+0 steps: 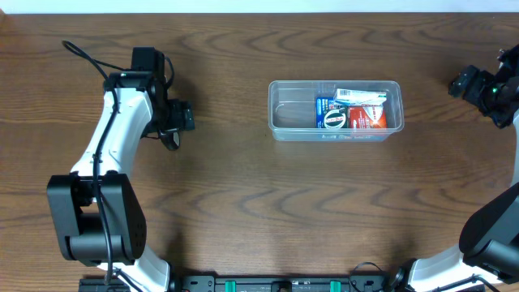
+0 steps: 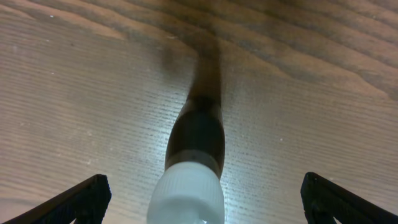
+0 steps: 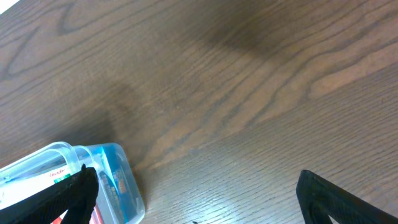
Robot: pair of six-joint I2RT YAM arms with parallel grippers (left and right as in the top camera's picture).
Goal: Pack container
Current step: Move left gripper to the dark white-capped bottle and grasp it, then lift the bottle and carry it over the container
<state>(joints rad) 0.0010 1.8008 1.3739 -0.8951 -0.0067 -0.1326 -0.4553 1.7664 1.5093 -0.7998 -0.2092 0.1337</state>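
Note:
The clear plastic container (image 1: 292,109) stands at the table's middle right. Its right half holds a blue packet (image 1: 328,113), a red packet (image 1: 366,119) and a white and green packet (image 1: 361,96); its left half is bare. A small dark bottle (image 2: 196,134) with a white cap (image 2: 188,196) sits between the wide-open fingers of my left gripper (image 2: 204,182), which do not touch it. In the overhead view that gripper (image 1: 174,123) is far left of the container. My right gripper (image 1: 474,83) is open and empty at the far right; its wrist view shows the container's corner (image 3: 118,180).
Dark wood table (image 1: 259,211) all round. The white left arm (image 1: 109,138) reaches in from the front left. The right arm (image 1: 495,227) stands at the right edge.

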